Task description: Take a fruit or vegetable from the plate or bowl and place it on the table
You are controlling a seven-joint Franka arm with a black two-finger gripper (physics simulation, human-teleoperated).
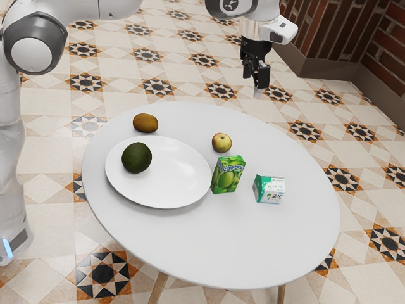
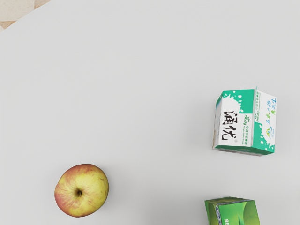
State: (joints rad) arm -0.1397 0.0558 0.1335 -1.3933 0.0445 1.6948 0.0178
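Dark green avocado (image 1: 137,158): sitting on the white plate (image 1: 180,183), so that's probably the pick.
End effector (image 1: 256,87): up high, well apart from the plate; can't tell if it's open or closed tbh.
Juice box (image 1: 228,175): stands by the plate, could get knocked over if the arm swings in low.
Round skin: an off-centre grab might send the avocado rolling into the kiwi (image 1: 145,123).
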